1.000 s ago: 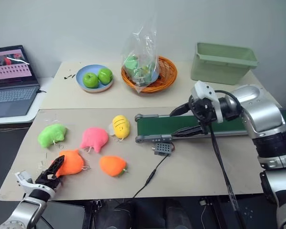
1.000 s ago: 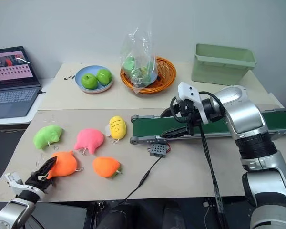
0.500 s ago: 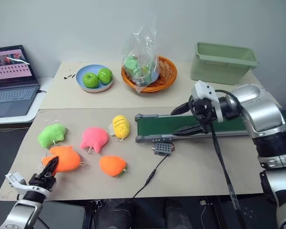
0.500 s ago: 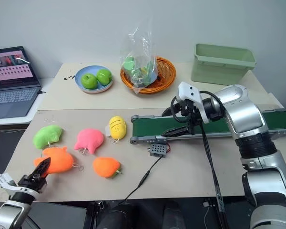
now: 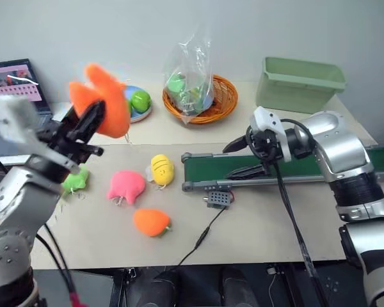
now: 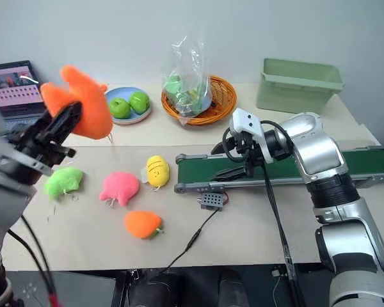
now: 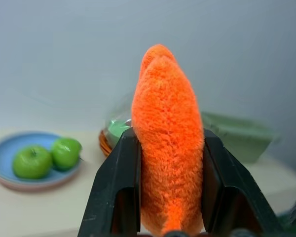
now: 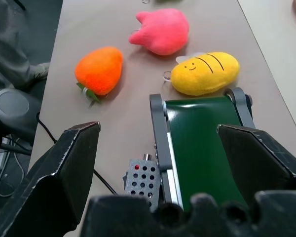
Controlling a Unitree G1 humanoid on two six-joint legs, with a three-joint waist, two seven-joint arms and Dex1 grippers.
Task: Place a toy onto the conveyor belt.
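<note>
A: Why does the conveyor belt sit at centre right of the head view, running to the right edge?

B: Judged: its near roller end faces the loose plush, so a drop there is short. The right gripper hovers over that end with fingers spread wide, holding nothing.

A: The toy?

B: Upper left of the frame, off the table, pinched between the left gripper fingers, which press into its sides. Judged: lifted clear for carrying across to the belt.

A: Counts, largest first?

B: One belt, one green bin, one laptop, one basket with a bag. Four plush on the table: pink plush, orange oval plush, yellow bee plush, green plush. Two apples
</note>
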